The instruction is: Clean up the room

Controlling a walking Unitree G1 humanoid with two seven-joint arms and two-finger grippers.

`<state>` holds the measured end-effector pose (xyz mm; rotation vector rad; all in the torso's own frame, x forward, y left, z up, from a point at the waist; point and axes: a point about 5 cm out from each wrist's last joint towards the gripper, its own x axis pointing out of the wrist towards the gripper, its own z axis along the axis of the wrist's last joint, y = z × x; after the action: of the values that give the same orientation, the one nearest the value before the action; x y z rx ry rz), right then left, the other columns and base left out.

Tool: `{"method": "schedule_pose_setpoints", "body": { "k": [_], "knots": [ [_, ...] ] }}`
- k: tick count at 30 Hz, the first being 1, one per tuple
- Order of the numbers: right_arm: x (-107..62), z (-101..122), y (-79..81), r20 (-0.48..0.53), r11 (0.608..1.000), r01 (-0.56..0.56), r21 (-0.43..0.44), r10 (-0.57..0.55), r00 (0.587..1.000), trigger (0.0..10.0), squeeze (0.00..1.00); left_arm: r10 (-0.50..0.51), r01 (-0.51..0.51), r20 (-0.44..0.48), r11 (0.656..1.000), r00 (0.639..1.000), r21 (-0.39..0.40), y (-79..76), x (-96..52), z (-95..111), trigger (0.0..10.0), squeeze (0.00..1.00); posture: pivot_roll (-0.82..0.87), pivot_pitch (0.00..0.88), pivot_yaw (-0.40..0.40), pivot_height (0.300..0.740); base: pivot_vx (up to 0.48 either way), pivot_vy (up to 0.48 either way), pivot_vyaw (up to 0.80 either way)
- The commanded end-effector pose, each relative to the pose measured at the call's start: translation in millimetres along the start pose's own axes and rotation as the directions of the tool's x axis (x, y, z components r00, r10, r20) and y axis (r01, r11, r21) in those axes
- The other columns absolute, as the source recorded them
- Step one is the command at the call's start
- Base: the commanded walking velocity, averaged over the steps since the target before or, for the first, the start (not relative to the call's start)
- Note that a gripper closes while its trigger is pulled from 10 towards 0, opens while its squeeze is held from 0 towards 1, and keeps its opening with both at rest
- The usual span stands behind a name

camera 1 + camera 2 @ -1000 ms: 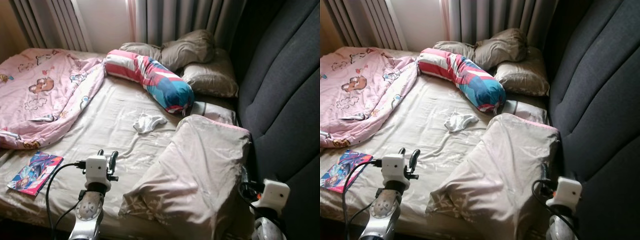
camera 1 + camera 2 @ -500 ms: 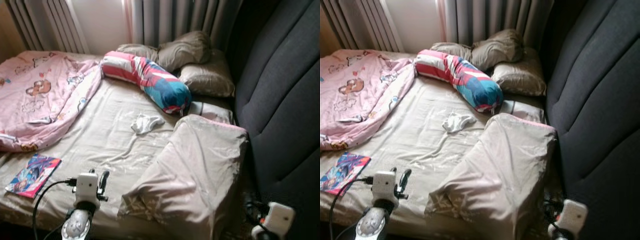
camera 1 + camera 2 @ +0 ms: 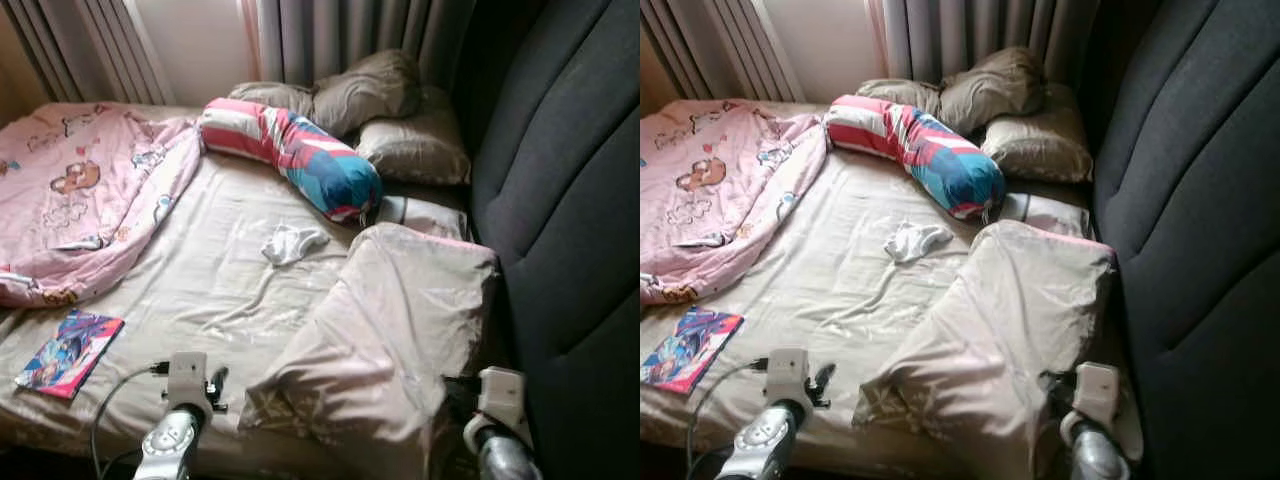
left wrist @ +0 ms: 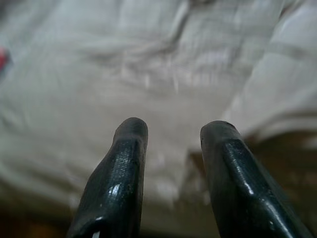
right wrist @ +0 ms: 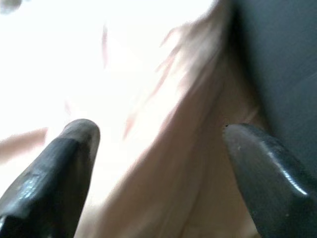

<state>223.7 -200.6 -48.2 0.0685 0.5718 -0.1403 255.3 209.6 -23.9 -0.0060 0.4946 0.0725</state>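
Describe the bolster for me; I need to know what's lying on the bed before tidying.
The bolster is a long, soft, fabric-covered cylinder, striped pink and white at one end and patterned blue, red and teal at the other. It lies slightly bent on the beige sheet, running from the pink blanket toward the headboard. The brown pillows press against it from behind, and its blue end rests by a small pillow.

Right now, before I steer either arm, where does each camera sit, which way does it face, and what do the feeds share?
Head stereo pair: looks forward and down over the bed, showing the left gripper and the right arm's wrist.
Left wrist: looks along its open fingers at the wrinkled sheet by the bed's near edge.
Right wrist: looks along its open fingers at the beige pillow beside the dark headboard.
Shared: pillow and headboard appear in head and right wrist views.
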Motion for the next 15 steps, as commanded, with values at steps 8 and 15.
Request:
{"method": "schedule_pose_setpoints", "body": {
  "k": [8,15],
  "knots": [
    [-22.5,-53.7,-15.2,-0.263,0.999,0.048,0.005,-0.045,0.964,10.0,0.00,0.096,-0.098,-0.264,0.995,0.960,0.006,14.0,-25.7,-59.1,10.0,0.00,-0.11,0.062,-0.029,0.740,0.000,0.000,0.00],
    [-4.2,-11.2,-7.0,-0.033,0.992,0.075,0.098,-0.072,0.997,10.0,0.00,0.067,-0.069,-0.132,0.998,0.989,-0.008,7.7,-14.3,-35.5,10.0,0.00,-0.11,0.079,-0.021,0.740,0.000,0.000,0.00]
  ]
}}
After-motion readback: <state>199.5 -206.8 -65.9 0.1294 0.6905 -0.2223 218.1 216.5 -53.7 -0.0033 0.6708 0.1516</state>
